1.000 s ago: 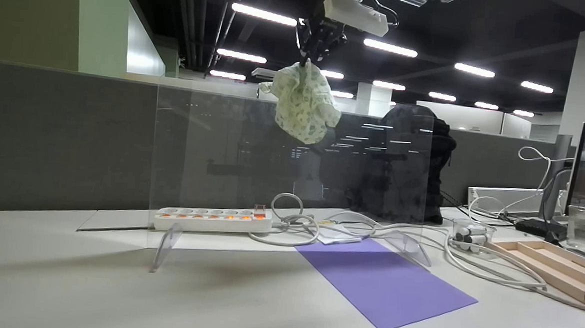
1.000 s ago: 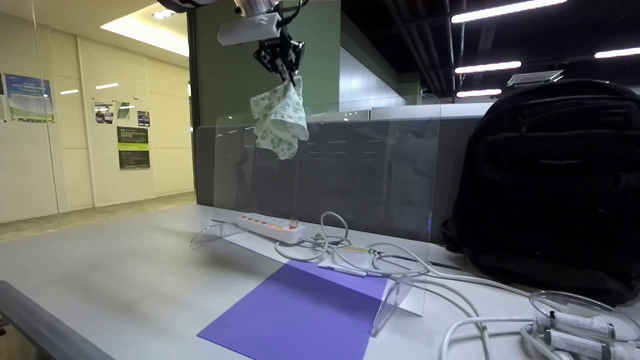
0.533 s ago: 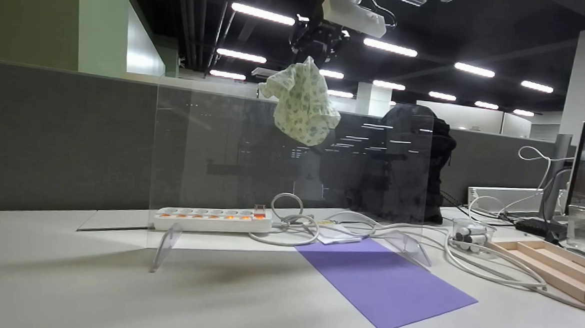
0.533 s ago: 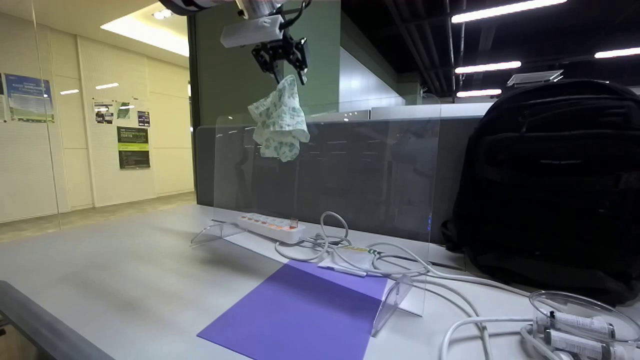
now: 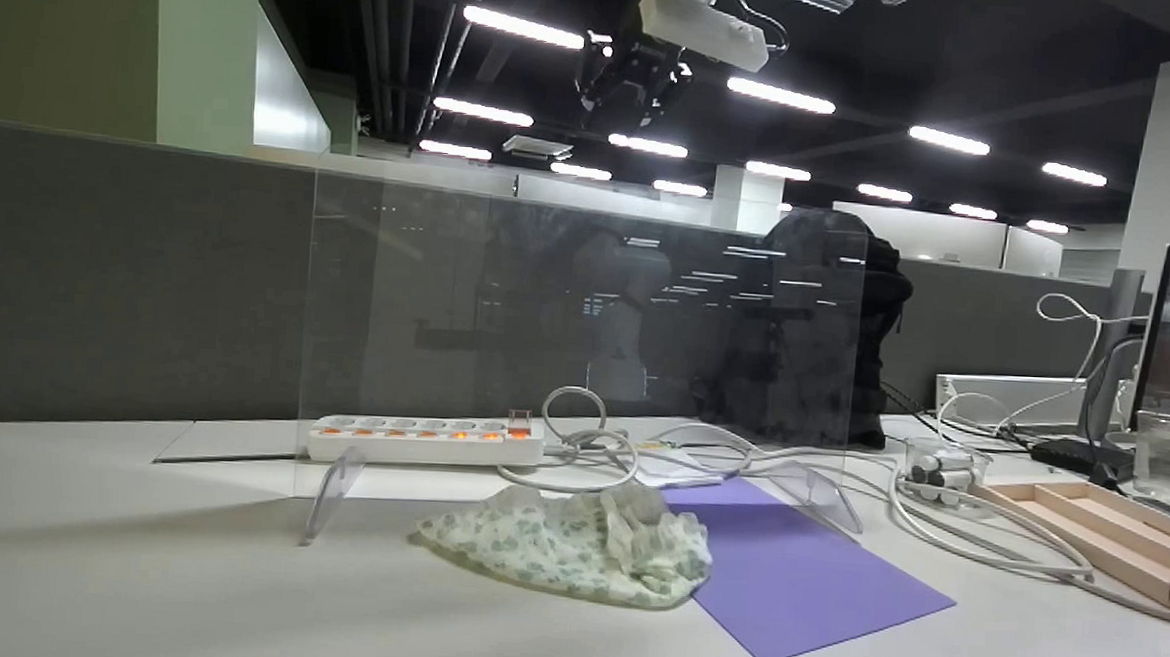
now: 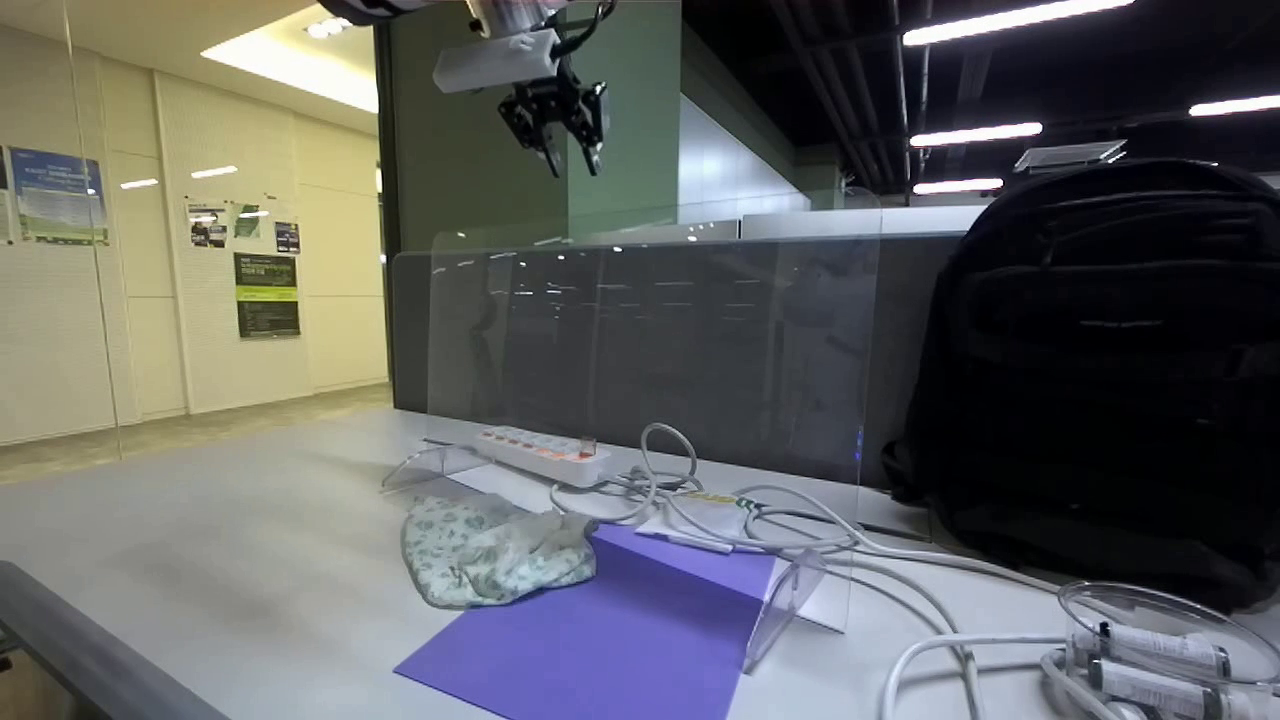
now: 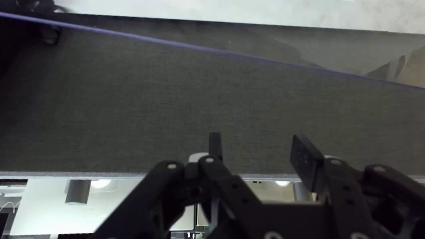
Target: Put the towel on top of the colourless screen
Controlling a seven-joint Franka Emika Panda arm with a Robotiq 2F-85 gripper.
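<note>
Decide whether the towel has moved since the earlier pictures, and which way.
Yes, downward: the towel, earlier level with the top edge of the clear screen, now lies by its base, partly on the purple sheet.

Thin, matt, crumpled cloth in the towel, and clear plastic or glass, smooth and glossy with streaked reflections, in the screen. Dull, finely woven fabric on the partition, soft cloth on the backpack, smooth matt paper or card, hard to tell which, for the purple sheet. Smooth finish with a faint sheen on the counter, hard plastic on the power strip, smooth matt wood in the tray, mainly matt, with small glints, on the gripper.
</note>
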